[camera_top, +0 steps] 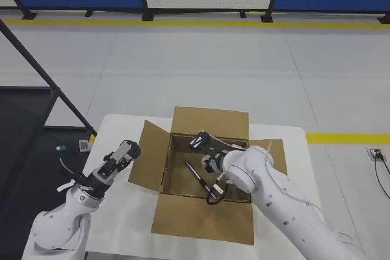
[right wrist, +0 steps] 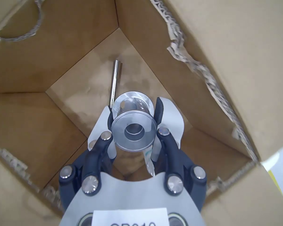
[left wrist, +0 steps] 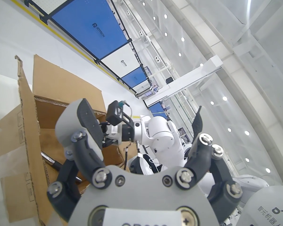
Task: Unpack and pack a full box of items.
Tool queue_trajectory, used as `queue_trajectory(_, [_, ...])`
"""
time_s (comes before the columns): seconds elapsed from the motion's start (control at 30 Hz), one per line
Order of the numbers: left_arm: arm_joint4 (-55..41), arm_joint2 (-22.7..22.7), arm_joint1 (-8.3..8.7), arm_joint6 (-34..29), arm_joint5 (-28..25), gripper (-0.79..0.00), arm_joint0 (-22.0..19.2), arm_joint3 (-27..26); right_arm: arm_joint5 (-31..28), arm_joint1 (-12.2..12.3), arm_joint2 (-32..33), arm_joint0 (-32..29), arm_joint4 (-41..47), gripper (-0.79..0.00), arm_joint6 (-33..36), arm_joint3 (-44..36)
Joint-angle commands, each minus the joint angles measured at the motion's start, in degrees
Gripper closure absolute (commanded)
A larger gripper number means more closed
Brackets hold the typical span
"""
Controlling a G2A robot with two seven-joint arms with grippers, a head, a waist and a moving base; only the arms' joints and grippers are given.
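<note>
Top view: cardboard box (camera_top: 208,122) sits on the white table (camera_top: 117,130), all four flaps folded outward. The right gripper (camera_top: 205,144) is down inside the box, near its far wall. A dark metal rod (camera_top: 196,174) lies at a slant on the box floor, just beside that arm. The left gripper (camera_top: 129,149) hangs above the table outside the box, close to the side flap.

Left wrist view: left claw is spread wide, with nothing between its fingers (left wrist: 88,118). Beyond it are the box's torn side flap and one end of the rod inside. The other arm reaches over the box rim farther off.

Right wrist view: right claw is closed on a metal spool (right wrist: 133,131), a short cylinder with a flange at each end. The pads clamp the rims of the flanges, with the hollow end facing the camera. The spool is held above the box floor, inside the walls. The rod lies on the floor just past it.
</note>
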Motion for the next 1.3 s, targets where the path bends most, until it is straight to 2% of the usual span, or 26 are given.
queue_trajectory(0.0, [0.02,0.59,0.07,-0.17,0.06,-0.785,-0.32,0.11,0.41,1.55,4.81,-4.93,-2.94,0.000,2.16,-9.71])
queue_trajectory(0.1, [0.04,1.39,0.16,-0.31,0.15,-0.785,-0.69,0.21,2.01,3.10,10.61,-10.50,-7.12,0.000,4.17,-18.64])
queue_trajectory(0.2, [0.11,1.95,0.23,-0.41,0.12,-0.785,-0.86,0.23,4.64,4.10,16.14,-14.90,-10.72,0.000,4.78,-24.07])
queue_trajectory(0.43, [0.11,1.95,0.23,-0.41,0.12,-0.785,-0.86,0.23,9.00,5.41,27.20,-22.18,-13.85,0.000,3.67,-27.33])
queue_trajectory(0.63, [0.11,1.95,0.23,-0.41,0.12,-0.785,-0.86,0.23,9.31,5.79,31.44,-24.74,-13.07,0.000,3.30,-24.03])
queue_trajectory(0.77, [0.11,1.95,0.23,-0.41,0.12,-0.785,-0.86,0.23,8.40,5.84,31.88,-24.98,-12.05,0.000,2.84,-20.23])
queue_trajectory(1.03, [0.11,1.95,0.23,-0.41,0.12,-0.785,-0.86,0.23,10.91,5.33,30.12,-21.98,-10.86,0.000,-1.78,-8.68])
queue_trajectory(1.27, [0.11,1.95,0.23,-0.41,0.12,-0.785,-0.86,0.23,14.32,5.25,31.68,-19.86,-11.35,0.000,-7.21,-0.24])
